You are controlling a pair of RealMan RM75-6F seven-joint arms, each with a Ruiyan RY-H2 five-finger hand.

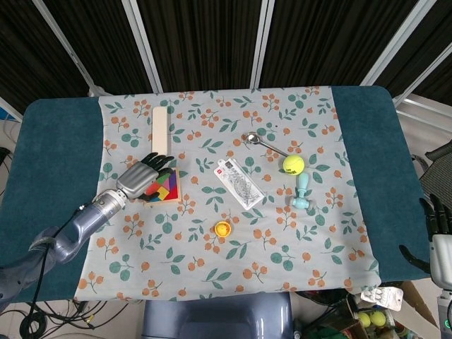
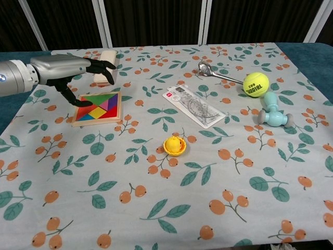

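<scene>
A wooden tangram puzzle (image 1: 164, 189) (image 2: 99, 108) with coloured pieces lies flat on the left of the floral cloth. My left hand (image 1: 141, 178) (image 2: 73, 70) hovers just above its far-left edge, fingers spread and holding nothing, the thumb pointing down towards the tray. A pale wooden block (image 1: 161, 131) (image 2: 106, 60) lies just behind it, partly hidden by the fingers in the chest view. My right hand (image 1: 434, 226) hangs off the table's right edge, fingers apart and empty, and shows only in the head view.
A packaged ruler (image 1: 239, 183) (image 2: 195, 105) lies mid-table, with a yellow cap (image 1: 223, 228) (image 2: 175, 146) in front of it. A spoon (image 1: 265, 143) (image 2: 218, 75), tennis ball (image 1: 294, 164) (image 2: 255, 84) and teal toy (image 1: 302, 191) (image 2: 273, 115) sit on the right.
</scene>
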